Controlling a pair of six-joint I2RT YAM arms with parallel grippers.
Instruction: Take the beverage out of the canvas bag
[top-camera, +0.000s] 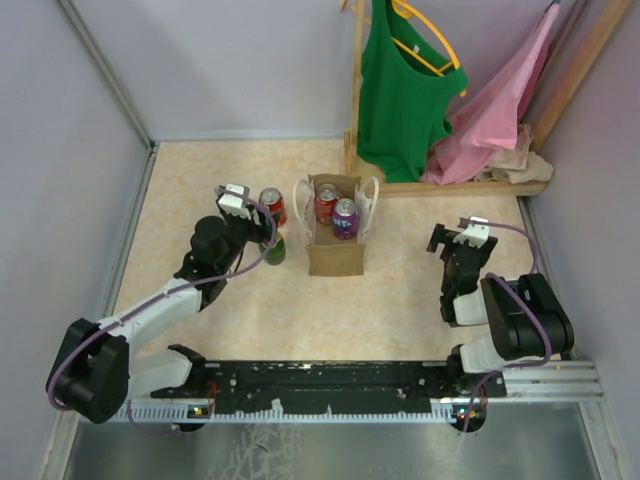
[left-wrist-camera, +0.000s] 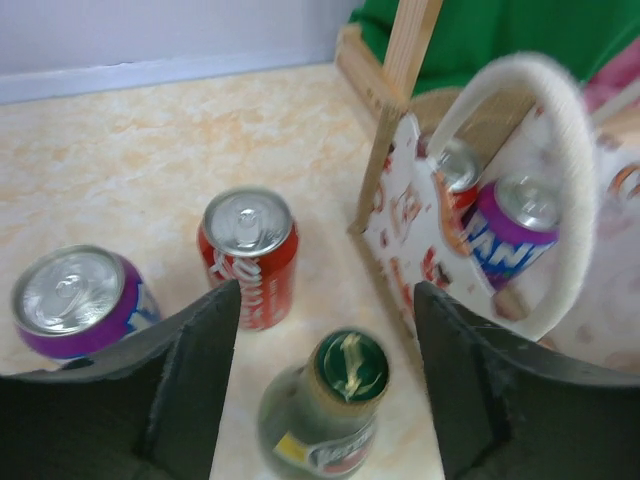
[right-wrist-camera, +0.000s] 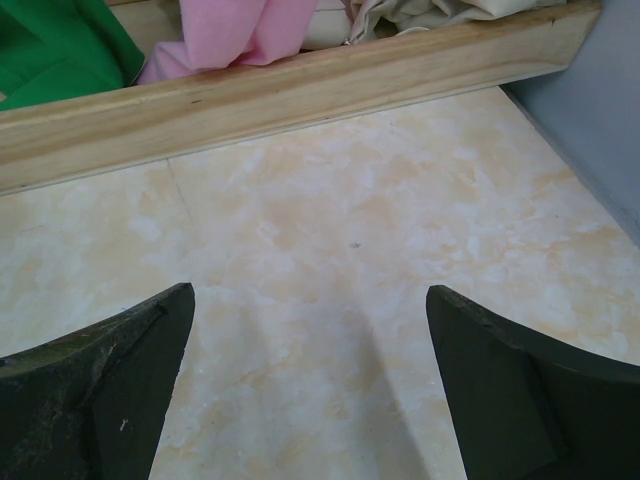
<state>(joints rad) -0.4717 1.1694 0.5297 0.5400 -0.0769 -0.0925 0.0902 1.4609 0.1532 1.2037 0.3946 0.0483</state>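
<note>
The canvas bag (top-camera: 334, 250) stands upright at the table's middle, with white rope handles. A red can (top-camera: 325, 203) and a purple can (top-camera: 345, 217) stand inside it. In the left wrist view the bag (left-wrist-camera: 400, 225) is at right, with the purple can (left-wrist-camera: 518, 225) and the red can (left-wrist-camera: 455, 168) in it. My left gripper (top-camera: 258, 230) is open left of the bag. A green bottle (left-wrist-camera: 338, 400) stands between its fingers (left-wrist-camera: 200, 360), apart from both. A red can (left-wrist-camera: 250, 255) and a purple can (left-wrist-camera: 75, 300) stand on the table beyond. My right gripper (top-camera: 448, 240) is open and empty, right of the bag.
A wooden clothes rack (top-camera: 356, 90) with a green shirt (top-camera: 400, 90) and pink cloth (top-camera: 500, 110) stands at the back right, just behind the bag. Its base beam (right-wrist-camera: 300, 90) lies ahead of my right gripper (right-wrist-camera: 310, 340). Grey walls enclose the table.
</note>
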